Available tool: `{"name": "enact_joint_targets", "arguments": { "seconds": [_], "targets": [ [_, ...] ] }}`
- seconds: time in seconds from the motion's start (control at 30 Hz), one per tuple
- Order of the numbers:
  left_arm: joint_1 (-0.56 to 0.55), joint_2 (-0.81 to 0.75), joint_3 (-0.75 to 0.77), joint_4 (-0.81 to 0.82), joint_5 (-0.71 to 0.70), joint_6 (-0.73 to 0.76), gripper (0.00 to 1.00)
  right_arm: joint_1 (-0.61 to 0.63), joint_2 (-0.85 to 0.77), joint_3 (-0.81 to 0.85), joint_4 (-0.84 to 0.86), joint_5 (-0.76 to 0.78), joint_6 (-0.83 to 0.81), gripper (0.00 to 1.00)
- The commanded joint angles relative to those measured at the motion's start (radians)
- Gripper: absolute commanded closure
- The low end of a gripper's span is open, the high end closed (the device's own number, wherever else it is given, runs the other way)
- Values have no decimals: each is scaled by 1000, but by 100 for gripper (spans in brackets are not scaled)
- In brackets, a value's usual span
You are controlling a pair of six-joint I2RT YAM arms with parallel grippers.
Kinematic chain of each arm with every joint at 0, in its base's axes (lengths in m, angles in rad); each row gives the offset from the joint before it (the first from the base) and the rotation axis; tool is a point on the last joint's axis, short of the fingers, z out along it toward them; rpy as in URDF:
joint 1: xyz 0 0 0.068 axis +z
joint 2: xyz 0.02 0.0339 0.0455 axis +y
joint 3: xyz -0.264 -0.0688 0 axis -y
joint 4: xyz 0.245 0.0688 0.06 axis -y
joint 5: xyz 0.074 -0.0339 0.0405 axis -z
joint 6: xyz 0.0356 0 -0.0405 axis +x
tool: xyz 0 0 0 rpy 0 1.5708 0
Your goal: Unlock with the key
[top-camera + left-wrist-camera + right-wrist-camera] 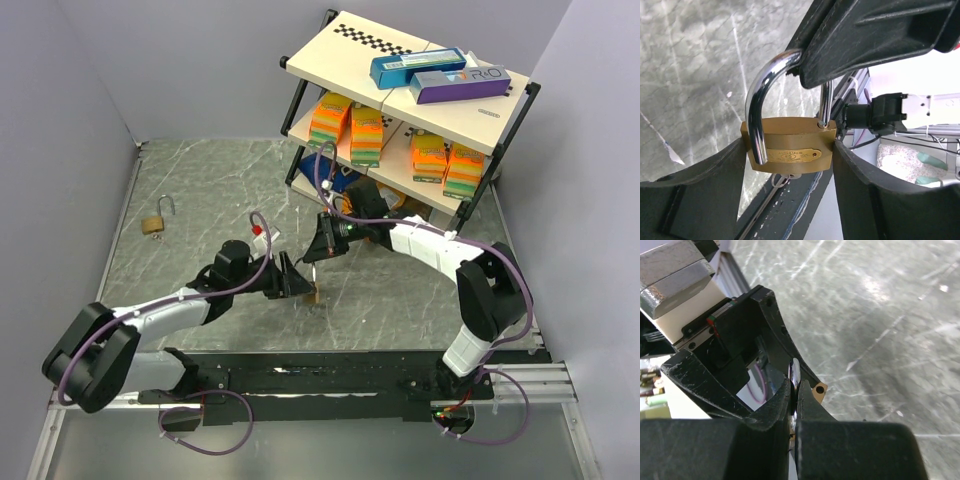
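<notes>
A brass padlock (790, 145) with a silver shackle (760, 95) hangs just above the table, in front of the arms. My left gripper (789, 150) is shut on its body, one dark finger pressed to each side. From above, my right gripper (794, 390) is shut on the shackle (795, 372), whose free leg stands out in front of the body. Below the padlock's underside pokes a small piece with a thin wire ring (781, 180), which looks like the key; most of it is hidden. Seen from the top, both grippers meet at the padlock (315, 296).
A second brass padlock (157, 222) lies at the left of the marble table with its shackle open. At the back right stands a shelf rack (420, 95) holding orange boxes, with a blue and a purple box on top. The arms' base rail (330, 380) runs along the near edge.
</notes>
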Motion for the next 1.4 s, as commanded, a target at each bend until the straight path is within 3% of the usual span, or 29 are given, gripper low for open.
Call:
{"name": "enact_joint_targets", "arguments": {
  "seconds": [0.0, 0.07, 0.17, 0.57, 0.73, 1.07, 1.27, 1.37],
  "targets": [
    [-11, 18, 43, 138, 15, -10, 64, -6, -28, -19, 100, 57, 18, 100],
    [-11, 30, 54, 125, 1, -1, 57, -6, -34, -31, 105, 58, 29, 100],
    [-11, 35, 58, 113, -22, 10, 36, -9, -42, -33, 100, 66, 29, 100],
    [-11, -2, 80, -33, -141, 62, 10, -15, -44, -42, 116, 57, 46, 100],
    [-13, -28, 124, -167, -235, 99, 7, -15, -45, -42, 120, 52, 52, 100],
    [-13, 46, 172, -203, -243, 125, 7, -15, -28, -48, 135, 25, 54, 100],
    [-13, 110, 181, -125, -184, 110, 14, -15, -7, -45, 137, 17, 51, 100],
    [-13, 130, 193, -131, -178, 116, 26, -15, -2, -44, 125, 31, 37, 100]
  ]
}}
